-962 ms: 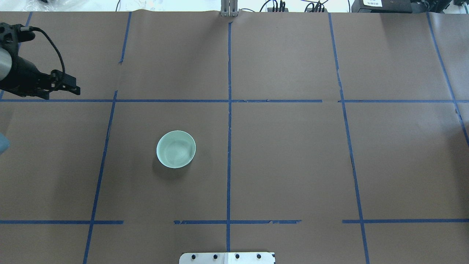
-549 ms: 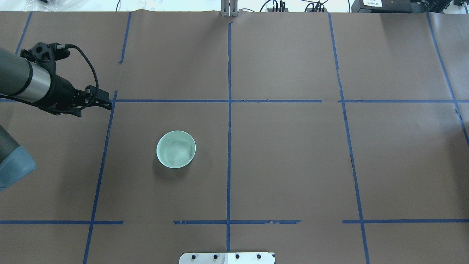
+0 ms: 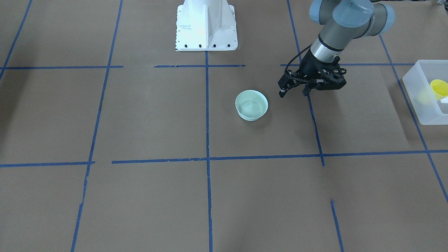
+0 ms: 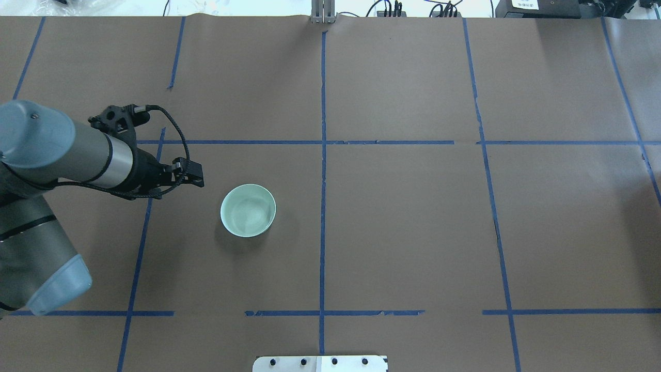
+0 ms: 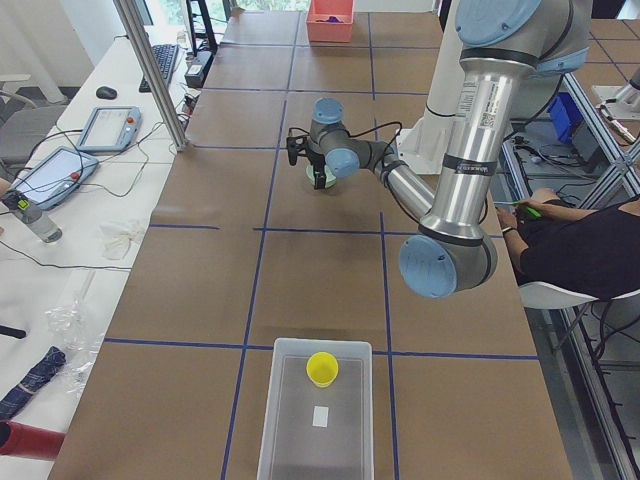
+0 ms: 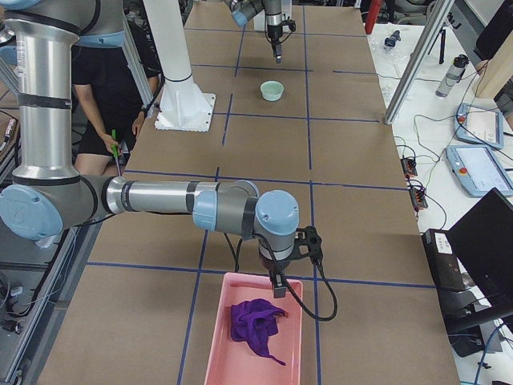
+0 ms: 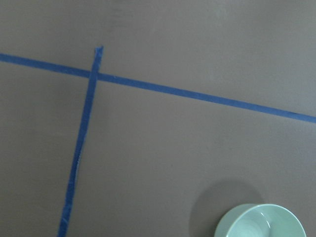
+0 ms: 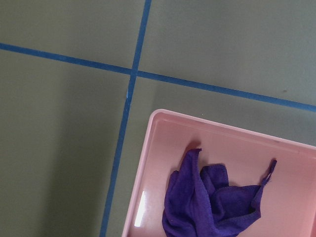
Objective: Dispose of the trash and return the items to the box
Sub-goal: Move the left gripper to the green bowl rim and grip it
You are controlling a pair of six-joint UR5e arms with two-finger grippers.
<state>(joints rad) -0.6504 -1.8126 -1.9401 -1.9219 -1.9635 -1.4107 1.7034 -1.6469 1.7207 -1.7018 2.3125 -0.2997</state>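
The pale mint-green bowl (image 4: 248, 210) stands upright and empty on the brown paper left of the table's middle; it also shows in the front view (image 3: 251, 105) and at the lower edge of the left wrist view (image 7: 260, 223). My left gripper (image 4: 199, 181) hovers just to the bowl's left and slightly beyond it, apart from it; in the front view (image 3: 293, 93) its fingers look spread and empty. The yellow cup (image 3: 439, 88) lies inside the translucent box (image 3: 418, 94) at the table's left end. My right gripper (image 6: 276, 289) hangs over a pink tray; it is empty, but I cannot tell whether it is open.
The pink tray (image 8: 163, 148) at the table's right end holds a purple cloth (image 8: 212, 202). The white robot base (image 3: 205, 26) stands at the near middle edge. Blue tape lines cross the brown paper. A person (image 6: 108, 88) sits behind the robot.
My left arm has swung in from the table's left edge, moving right and nearer until its gripper is beside the bowl. The bowl has not moved.
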